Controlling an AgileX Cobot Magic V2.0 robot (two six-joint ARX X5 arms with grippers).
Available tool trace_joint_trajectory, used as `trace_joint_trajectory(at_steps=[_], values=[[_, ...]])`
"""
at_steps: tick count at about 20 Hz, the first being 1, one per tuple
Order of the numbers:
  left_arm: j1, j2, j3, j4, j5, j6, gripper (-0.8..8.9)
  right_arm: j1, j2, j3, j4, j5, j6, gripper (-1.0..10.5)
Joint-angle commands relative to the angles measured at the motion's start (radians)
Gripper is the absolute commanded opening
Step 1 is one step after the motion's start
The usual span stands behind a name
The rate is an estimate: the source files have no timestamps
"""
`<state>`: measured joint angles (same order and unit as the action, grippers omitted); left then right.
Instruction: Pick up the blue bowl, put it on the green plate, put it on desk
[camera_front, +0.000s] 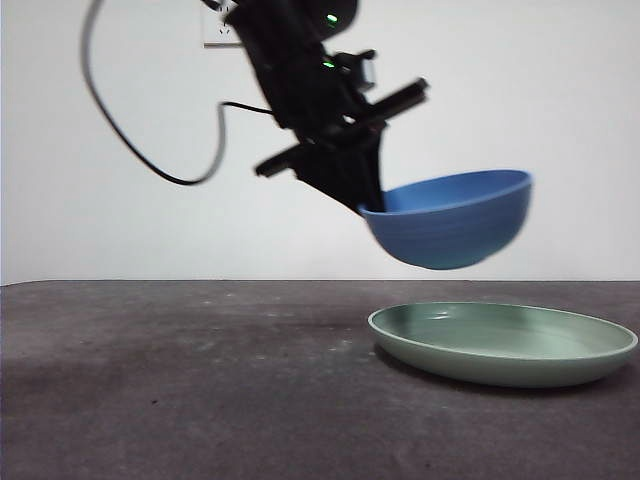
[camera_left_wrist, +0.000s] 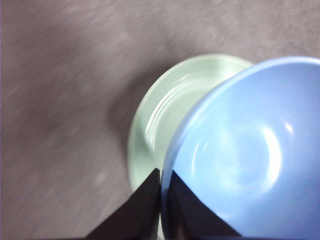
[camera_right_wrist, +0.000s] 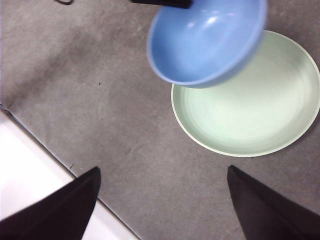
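On the dark counter (camera_front: 180, 380) the green plate (camera_front: 503, 345) waits; the left gripper (camera_left_wrist: 161, 182) pinches the blue bowl (camera_front: 455, 218) by its rim, hanging above the plate for lowering. The right gripper (camera_right_wrist: 162, 200) idles, spread wide.

**What stayed hidden or blurred**

From my left wrist, the blue bowl (camera_left_wrist: 240, 165) ran off the frame's edge and covered much of the green plate (camera_left_wrist: 165, 110); the desk (camera_left_wrist: 60, 100) was smeared with blur. My left gripper (camera_left_wrist: 161, 186) hid the rim it pinched.

Open air separates the held blue bowl (camera_front: 455, 220) from the green plate (camera_front: 502, 345).
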<state>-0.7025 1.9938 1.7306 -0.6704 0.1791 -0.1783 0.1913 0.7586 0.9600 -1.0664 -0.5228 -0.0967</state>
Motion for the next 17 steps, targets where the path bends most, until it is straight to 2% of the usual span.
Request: trace_joint_trajectory(at_steps=[1, 7, 17], values=[[-0.022, 0.102, 0.106, -0.029, 0.001, -0.003, 0.16, 0.004, 0.002, 0.019, -0.003, -0.001, 0.011, 4.1], [-0.040, 0.254, 0.227, -0.077, 0.001, 0.005, 0.16, 0.004, -0.005, 0.019, -0.009, 0.000, 0.010, 4.1], [-0.045, 0.266, 0.227, -0.116, 0.000, 0.065, 0.16, 0.004, -0.005, 0.019, -0.008, 0.000, 0.010, 4.1]])
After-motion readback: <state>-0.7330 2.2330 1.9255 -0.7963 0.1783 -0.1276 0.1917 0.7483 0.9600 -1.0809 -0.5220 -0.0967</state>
